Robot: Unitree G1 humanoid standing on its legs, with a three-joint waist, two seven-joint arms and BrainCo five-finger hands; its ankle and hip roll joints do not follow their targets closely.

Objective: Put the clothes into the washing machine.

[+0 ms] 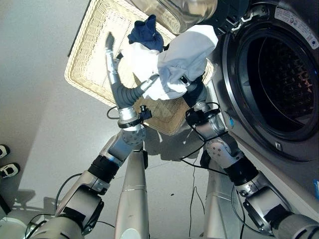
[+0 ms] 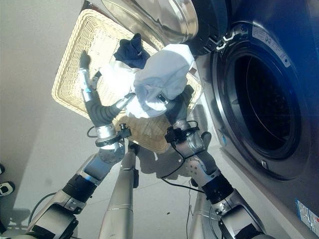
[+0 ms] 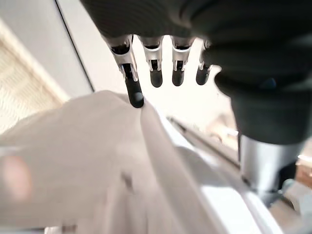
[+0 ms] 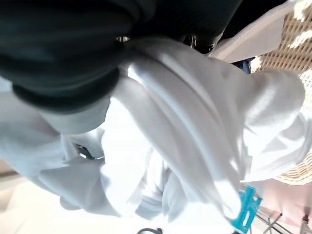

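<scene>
Over the wicker basket (image 1: 87,59), left of the washing machine's open drum (image 1: 279,79), the right hand (image 1: 195,92), fingers buried so its grip cannot be told, lifts white clothing (image 1: 184,57), seemingly with a dark blue garment (image 1: 147,32) behind, while the left hand (image 1: 112,62) reaches straight-fingered alongside.

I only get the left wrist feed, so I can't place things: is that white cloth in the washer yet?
Observer: No. The cloth is draped over the right hand, above the basket.
Operator: Is the washer open?
Observer: Yes, the washer stands open beside the cloth, and I see no clothes in the drum.
Operator: Any other clothes?
Observer: A dark blue garment sits just behind the cloth, over the basket.
</scene>
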